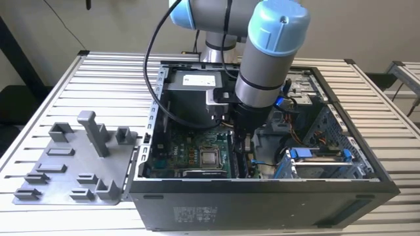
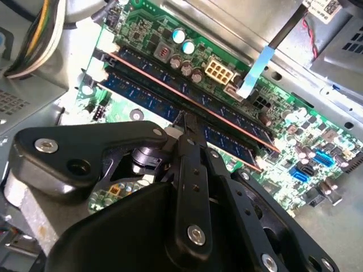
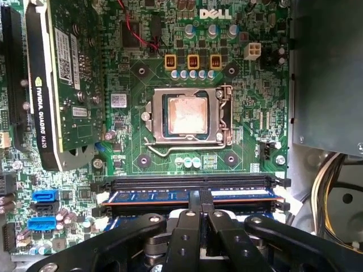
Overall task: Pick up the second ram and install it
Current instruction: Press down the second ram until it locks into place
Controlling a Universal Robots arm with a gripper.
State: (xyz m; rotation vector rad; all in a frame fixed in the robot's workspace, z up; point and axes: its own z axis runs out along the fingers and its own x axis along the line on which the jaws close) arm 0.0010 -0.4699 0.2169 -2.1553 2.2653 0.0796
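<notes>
My gripper (image 1: 240, 146) reaches down inside the open computer case (image 1: 262, 196), over the memory slots beside the processor. In both wrist views the two thin black fingers are pressed together, and the gripper (image 3: 200, 194) (image 2: 184, 118) is shut. Its tips rest on the top edge of the second ram (image 3: 147, 196) (image 2: 144, 97), near the middle of the stick's length. This long narrow stick with bluish chips stands upright in its slot. Another memory stick (image 2: 238, 122) stands in the neighbouring slot on the side away from the processor. An empty black slot (image 3: 170, 182) lies on the processor side.
The processor (image 3: 184, 122) sits in its socket, with a graphics card (image 3: 51, 85) beside it. A black power supply (image 1: 196, 93), a drive cage (image 1: 318, 162) and cable bundles (image 3: 334, 192) crowd the case. A grey fixture plate (image 1: 72, 172) with upright posts lies at the exterior view's left.
</notes>
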